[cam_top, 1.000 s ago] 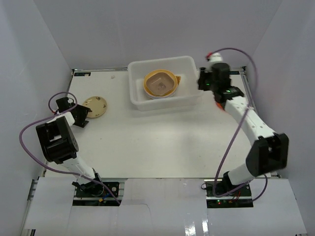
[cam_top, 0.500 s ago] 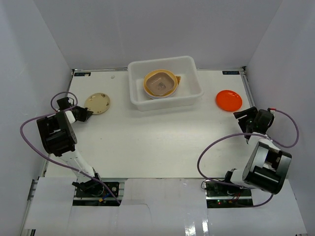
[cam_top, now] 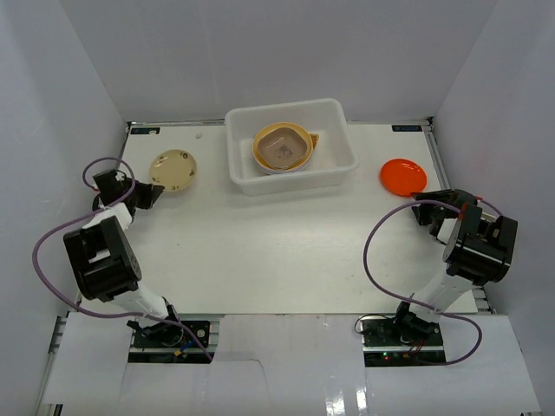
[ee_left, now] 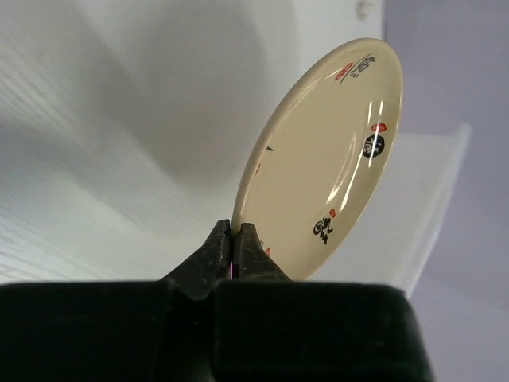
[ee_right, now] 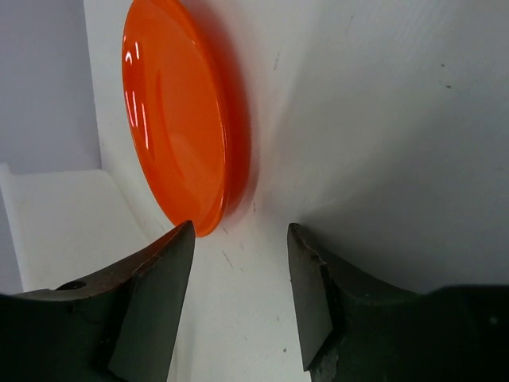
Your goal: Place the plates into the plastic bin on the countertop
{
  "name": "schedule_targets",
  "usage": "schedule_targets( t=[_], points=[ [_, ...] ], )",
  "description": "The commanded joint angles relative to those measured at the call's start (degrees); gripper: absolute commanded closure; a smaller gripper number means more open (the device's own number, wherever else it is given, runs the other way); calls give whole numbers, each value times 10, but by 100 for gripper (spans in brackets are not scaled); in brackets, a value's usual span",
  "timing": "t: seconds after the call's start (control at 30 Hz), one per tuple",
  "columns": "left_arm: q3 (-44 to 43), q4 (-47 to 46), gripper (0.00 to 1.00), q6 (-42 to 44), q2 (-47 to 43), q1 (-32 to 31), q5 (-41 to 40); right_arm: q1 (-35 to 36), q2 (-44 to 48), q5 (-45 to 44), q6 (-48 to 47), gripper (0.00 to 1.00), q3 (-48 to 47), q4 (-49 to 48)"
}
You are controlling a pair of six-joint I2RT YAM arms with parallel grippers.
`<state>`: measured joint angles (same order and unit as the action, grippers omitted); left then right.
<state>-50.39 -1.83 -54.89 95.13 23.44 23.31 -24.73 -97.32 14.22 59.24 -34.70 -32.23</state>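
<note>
The cream plate is pinched at its rim by the closed left gripper. The right gripper is held apart, with the orange plate just ahead of its fingertips. The bin is set farther ahead, between both grippers.

Grey-white enclosure walls close the scene on three sides: a back wall at the far side, a left wall and a right wall, all plain and matte. Flat white cover panels lie along the near edge, glossy toward the near right. A strip of metal rail shows at the near left. A small pale speck, too small to identify, sits far left.
</note>
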Motion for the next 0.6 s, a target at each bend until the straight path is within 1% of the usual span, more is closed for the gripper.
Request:
schedule_targets(
  t=[0.0,0.07,0.17,0.2,0.23,0.3,0.33,0.4,0.43,0.5,0.57],
  points=[
    [11,-35,100,-15,-83,-5,37,-1,-38,-4,44,43,-35,-48],
    [17,-36,100,-21,-100,-5,45,0,-61,-4,50,44,-47,-62],
    [24,-41,100,-35,-132,-10,69,7,-95,-13,51,46,-71,-50],
    [18,-42,100,-37,-139,-14,76,12,-105,-21,51,48,-87,-46],
    [11,-40,100,-38,-154,-25,83,14,-123,-24,57,53,-93,-43],
    [-7,-32,100,-33,-166,-44,89,17,-136,-35,61,56,-99,-52],
    [-33,-15,100,-28,-173,-72,86,18,-149,-38,61,62,-106,-54],
    [-68,11,100,-1,-177,-105,62,18,-162,-36,65,73,-114,-63],
    [-99,35,100,4,-175,-135,54,19,-168,-33,66,81,-116,-71],
    [-125,42,100,9,-161,-160,41,18,-177,-22,68,91,-116,-98],
    [-167,55,100,13,-144,-192,31,17,-176,-13,70,92,-106,-121]
  ],
)
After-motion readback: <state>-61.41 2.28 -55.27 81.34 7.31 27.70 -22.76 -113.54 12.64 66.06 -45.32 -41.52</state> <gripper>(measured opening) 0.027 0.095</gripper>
